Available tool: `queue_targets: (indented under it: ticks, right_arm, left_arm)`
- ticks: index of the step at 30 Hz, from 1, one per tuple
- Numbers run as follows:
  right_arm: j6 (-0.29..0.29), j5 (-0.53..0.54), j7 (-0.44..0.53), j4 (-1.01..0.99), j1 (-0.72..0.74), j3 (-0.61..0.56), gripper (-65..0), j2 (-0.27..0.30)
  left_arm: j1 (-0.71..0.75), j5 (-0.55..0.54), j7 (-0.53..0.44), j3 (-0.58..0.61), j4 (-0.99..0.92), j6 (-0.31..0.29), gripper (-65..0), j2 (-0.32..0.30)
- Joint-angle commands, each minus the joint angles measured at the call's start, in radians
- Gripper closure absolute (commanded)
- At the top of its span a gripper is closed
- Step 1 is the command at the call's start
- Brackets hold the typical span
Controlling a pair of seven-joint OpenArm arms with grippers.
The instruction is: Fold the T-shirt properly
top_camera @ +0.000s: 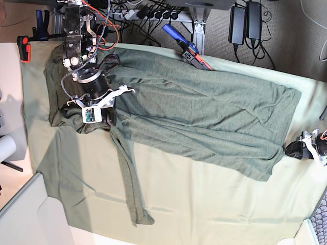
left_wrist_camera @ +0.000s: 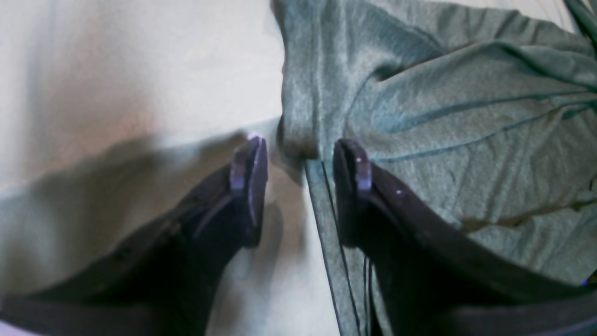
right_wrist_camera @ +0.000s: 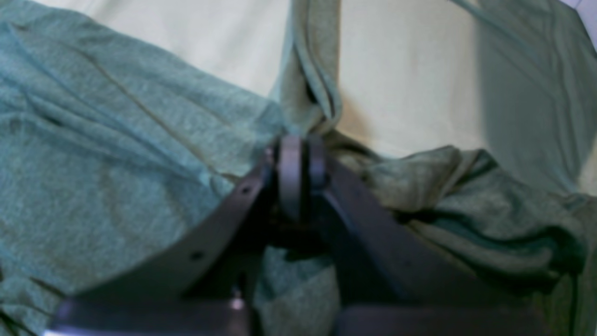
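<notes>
Toward the left edge of the bench point(top_camera: 214, 214), the right gripper point(right_wrist_camera: 298, 154) has its jaws clenched on a bunched fold of the T-shirt point(top_camera: 204, 117). The T-shirt lies spread across the bench's pale cloth point(top_camera: 168, 204), one sleeve trailing toward the near edge. At the right edge, the left gripper point(left_wrist_camera: 298, 158) has its jaws parted, straddling the shirt's hemmed corner without pinching it.
</notes>
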Motion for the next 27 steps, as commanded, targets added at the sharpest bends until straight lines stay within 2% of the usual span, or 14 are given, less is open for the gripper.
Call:
queue_targets:
  ticks: [1,5,8,9,10,15,18,23,27]
  right_arm:
    - [0.003,0.004,0.026,0.020,0.008,0.005,0.0,0.011]
    - [0.002,0.004,0.028,0.020,0.010,0.006,-0.7,0.010]
    - [0.001,0.004,0.063,0.020,0.023,0.013,-29.7,-0.006]
    - [-0.001,0.003,0.073,0.020,0.032,0.014,-36.8,-0.011]
    - [-0.005,0.003,0.073,0.020,0.047,0.016,-41.1,-0.019]
    - [-0.011,-0.005,0.072,0.014,0.157,0.035,-42.6,-0.082]
    - [-0.017,-0.056,0.073,-0.052,0.256,0.037,-42.6,-0.135]
    - [-0.040,-0.151,0.137,-0.342,0.458,0.037,-42.6,-0.211]
    - [-0.074,-0.241,0.162,-0.623,0.600,0.037,-42.6,-0.241]
  left_arm:
    - [-0.025,-0.019,-0.026,-0.007,0.014,-0.009,-27.1,-0.017]
    - [-0.025,-0.019,-0.029,-0.007,0.014,-0.009,-27.1,-0.014]
    - [-0.025,-0.018,-0.029,-0.007,0.014,-0.009,-27.1,-0.014]
    - [-0.025,-0.018,-0.029,-0.007,0.014,-0.009,-27.1,-0.014]
    - [-0.025,-0.018,-0.029,-0.007,0.014,-0.009,-27.1,-0.014]
    - [-0.024,-0.018,-0.015,-0.007,0.014,-0.009,-27.1,-0.014]
    - [-0.024,-0.018,-0.002,-0.007,0.014,-0.009,-27.1,-0.015]
    - [-0.024,-0.021,0.002,-0.006,0.014,-0.009,-27.1,-0.029]
    - [-0.024,-0.041,0.003,-0.006,0.014,-0.009,-27.1,-0.038]
